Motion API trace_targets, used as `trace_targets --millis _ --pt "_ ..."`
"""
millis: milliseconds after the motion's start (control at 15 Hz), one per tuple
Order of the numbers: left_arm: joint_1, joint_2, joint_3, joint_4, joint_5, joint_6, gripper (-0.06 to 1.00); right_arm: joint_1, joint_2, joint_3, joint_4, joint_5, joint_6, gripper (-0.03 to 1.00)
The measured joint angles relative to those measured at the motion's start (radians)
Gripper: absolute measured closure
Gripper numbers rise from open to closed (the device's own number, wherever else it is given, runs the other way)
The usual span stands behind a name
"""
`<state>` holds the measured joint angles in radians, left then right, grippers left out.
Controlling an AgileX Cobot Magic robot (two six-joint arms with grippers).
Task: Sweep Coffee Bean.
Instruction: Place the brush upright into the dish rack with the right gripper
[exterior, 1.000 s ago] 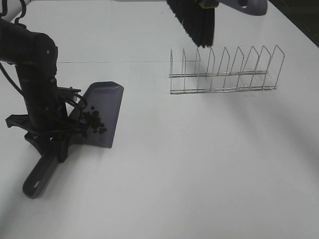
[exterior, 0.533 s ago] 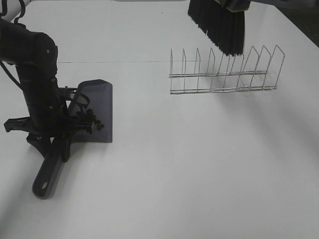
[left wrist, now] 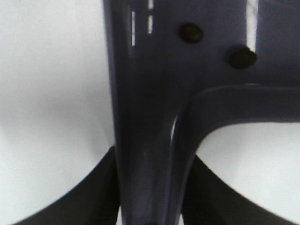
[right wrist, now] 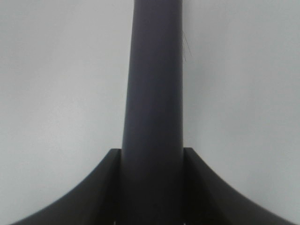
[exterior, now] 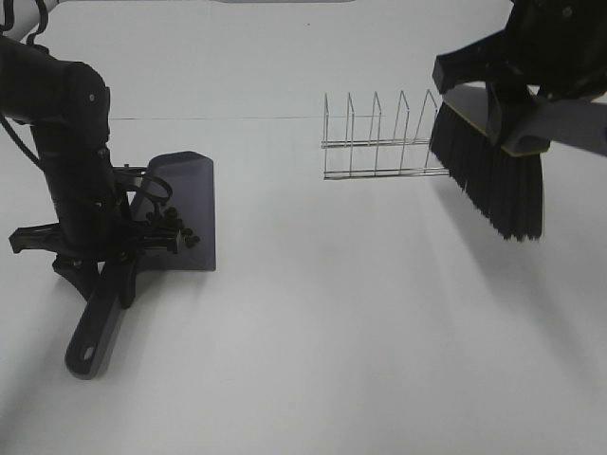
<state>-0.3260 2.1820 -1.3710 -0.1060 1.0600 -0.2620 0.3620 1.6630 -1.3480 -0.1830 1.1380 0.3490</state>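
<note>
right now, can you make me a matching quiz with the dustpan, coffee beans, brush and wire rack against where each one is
Things
1. dustpan
2. coffee beans
3. brush
4. wire rack

Places or states
A. lying inside the dustpan
B. held by the right gripper, hiding one end of the wire rack in the high view
C. standing on the table, touched by neither gripper
D. handle clamped in the left gripper

Pairs: 1-D, 2-A, 3-B, 4-C
</note>
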Motion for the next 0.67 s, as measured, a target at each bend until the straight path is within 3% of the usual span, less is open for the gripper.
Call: trace_targets --millis 333,667 --pt "0.0 0.0 0.0 -0.006 -0.016 -0.007 0.62 0.0 0.095 0.074 -0.032 -0.186 0.118 0.68" --pt "0.0 0.0 0.0 -0.006 -0.024 -0.008 0.62 0.0 0.225 0.074 -0.05 -0.306 0.147 0.68"
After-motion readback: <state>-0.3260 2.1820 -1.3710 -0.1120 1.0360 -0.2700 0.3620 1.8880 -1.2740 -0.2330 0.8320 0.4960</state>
